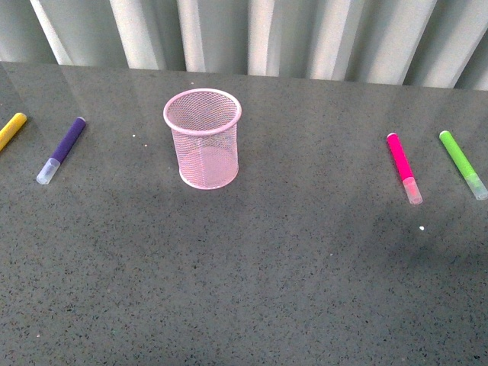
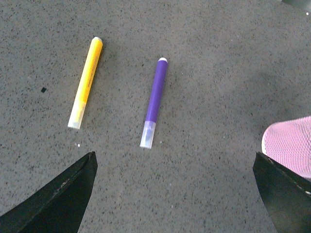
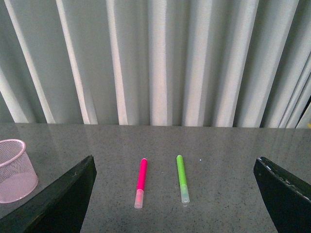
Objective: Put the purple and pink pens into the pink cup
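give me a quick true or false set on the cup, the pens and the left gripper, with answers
1. The pink cup stands upright with no pen in it. True.
2. The purple pen is already in the cup. False: it lies flat on the table to the cup's left, near the yellow marker.
3. The pink pen lies to the right of the cup, with the green marker further right. True.
4. The left gripper is shut on the purple pen. False: its jaws are wide open and the pen lies on the table, untouched.
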Robot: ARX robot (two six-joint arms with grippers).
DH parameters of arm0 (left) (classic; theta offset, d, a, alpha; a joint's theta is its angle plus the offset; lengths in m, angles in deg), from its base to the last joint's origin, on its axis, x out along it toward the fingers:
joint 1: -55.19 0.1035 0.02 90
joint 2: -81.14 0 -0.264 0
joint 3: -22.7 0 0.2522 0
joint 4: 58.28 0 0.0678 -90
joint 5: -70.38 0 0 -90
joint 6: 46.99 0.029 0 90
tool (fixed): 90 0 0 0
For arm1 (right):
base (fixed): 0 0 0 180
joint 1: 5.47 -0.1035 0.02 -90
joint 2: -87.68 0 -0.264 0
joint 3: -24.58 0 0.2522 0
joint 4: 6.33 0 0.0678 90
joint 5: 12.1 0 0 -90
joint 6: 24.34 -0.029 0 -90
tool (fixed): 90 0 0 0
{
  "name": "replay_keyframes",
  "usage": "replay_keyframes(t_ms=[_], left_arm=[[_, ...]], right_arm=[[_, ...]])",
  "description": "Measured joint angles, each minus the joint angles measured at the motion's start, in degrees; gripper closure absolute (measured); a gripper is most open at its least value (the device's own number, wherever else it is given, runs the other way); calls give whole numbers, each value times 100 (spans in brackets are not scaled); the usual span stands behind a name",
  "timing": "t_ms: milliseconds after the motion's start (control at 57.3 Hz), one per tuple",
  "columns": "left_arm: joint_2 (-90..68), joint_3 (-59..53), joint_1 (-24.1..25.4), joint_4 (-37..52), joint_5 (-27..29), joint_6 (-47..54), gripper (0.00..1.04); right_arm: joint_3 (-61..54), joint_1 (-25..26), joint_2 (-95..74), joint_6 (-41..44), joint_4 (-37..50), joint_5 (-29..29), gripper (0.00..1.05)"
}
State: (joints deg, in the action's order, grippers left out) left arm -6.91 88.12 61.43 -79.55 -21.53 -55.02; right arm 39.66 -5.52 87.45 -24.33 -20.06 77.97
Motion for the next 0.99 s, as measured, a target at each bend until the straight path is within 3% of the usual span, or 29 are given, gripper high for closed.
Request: replay_keyframes(t_ms=[227, 541, 994], left_arm=[[-916, 616, -127, 367, 184, 186, 7], [-1578, 645, -459, 813, -70, 664, 7], [-2581, 1504, -522, 647, 118, 962, 7]], right_arm=[[0, 0, 0, 0, 0, 0, 7], [0, 0, 0, 0, 0, 0, 7], [0, 0, 0, 0, 0, 0, 7]])
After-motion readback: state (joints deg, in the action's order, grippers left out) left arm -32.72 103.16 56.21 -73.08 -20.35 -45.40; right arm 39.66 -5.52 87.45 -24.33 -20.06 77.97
